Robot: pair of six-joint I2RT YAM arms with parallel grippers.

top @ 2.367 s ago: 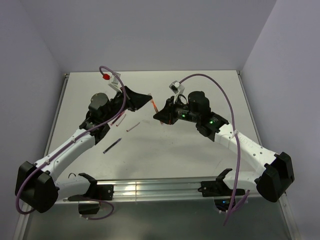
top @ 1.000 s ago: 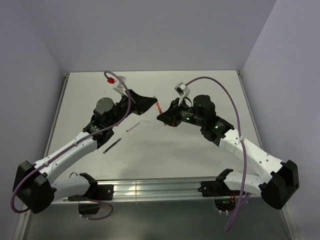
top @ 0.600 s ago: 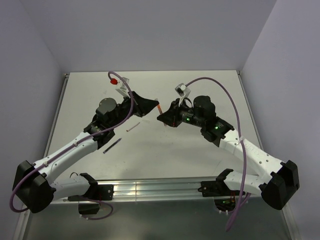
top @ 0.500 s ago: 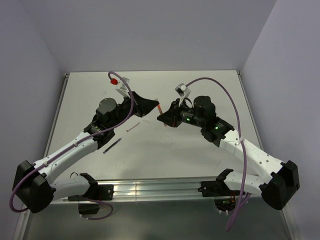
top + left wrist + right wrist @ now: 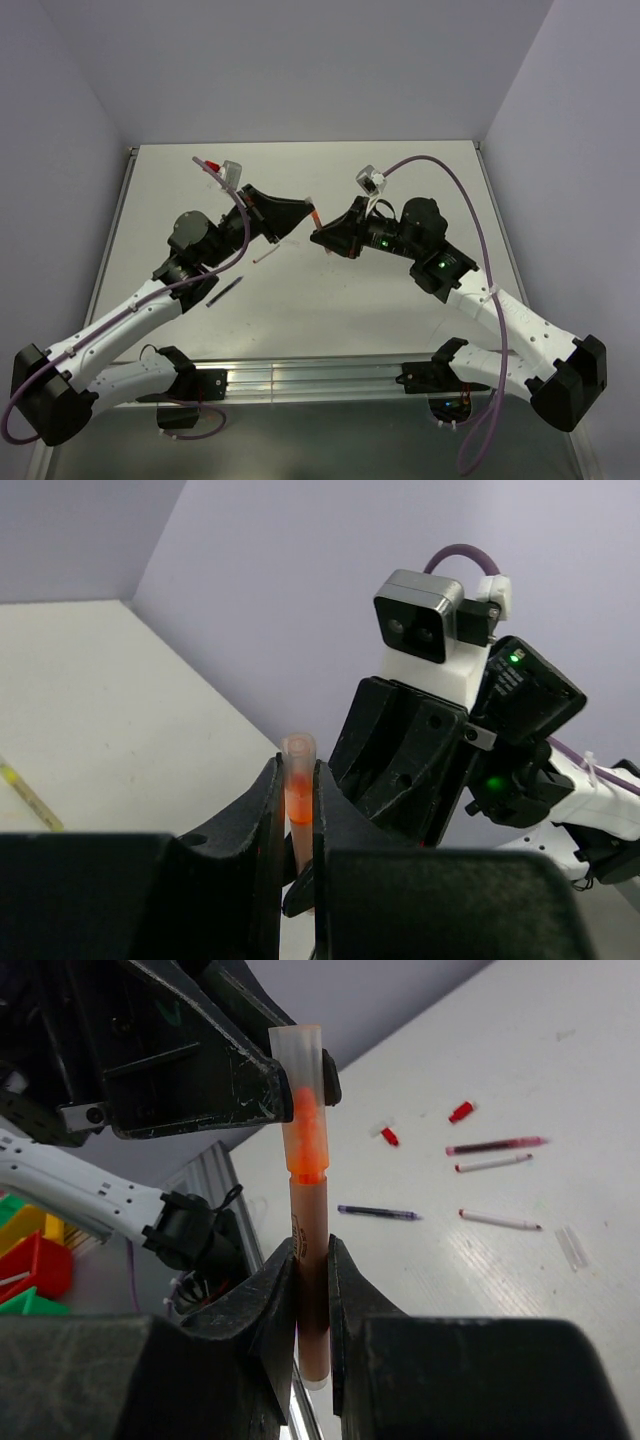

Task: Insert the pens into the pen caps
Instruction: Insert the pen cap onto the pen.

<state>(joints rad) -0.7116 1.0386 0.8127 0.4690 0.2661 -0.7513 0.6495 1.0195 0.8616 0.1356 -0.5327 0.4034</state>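
- Pens lie loose on the left part of the table (image 5: pixel 360 300): a black pen (image 5: pixel 225 291) just beside the left arm's forearm, and a pale pen (image 5: pixel 265 256) further in, both flat and apart from each other.
- In the left wrist view an olive-yellow pen (image 5: pixel 25 792) lies flat at the far left edge, well apart from the fingers.
- The left gripper (image 5: pixel 297 780) is up off the table near the middle, clenched on a clear cap (image 5: pixel 298 748). The cap's open end stands out past the fingertips, and orange shows through its wall.
- A brown-barrelled pen (image 5: pixel 307 1210) lines up with that cap, its orange end pushed inside it. How deep it sits cannot be told.
- The right gripper (image 5: pixel 310 1260) faces the left one at close range, clamped on the pen's brown barrel just below the orange section.
- On the table behind the held pen, the right wrist view shows two red caps (image 5: pixel 389 1136) (image 5: pixel 461 1112) lying apart, a dark red pen (image 5: pixel 497 1145) just beside them, and a second clear cap (image 5: pixel 572 1246) lying alone near the right edge.
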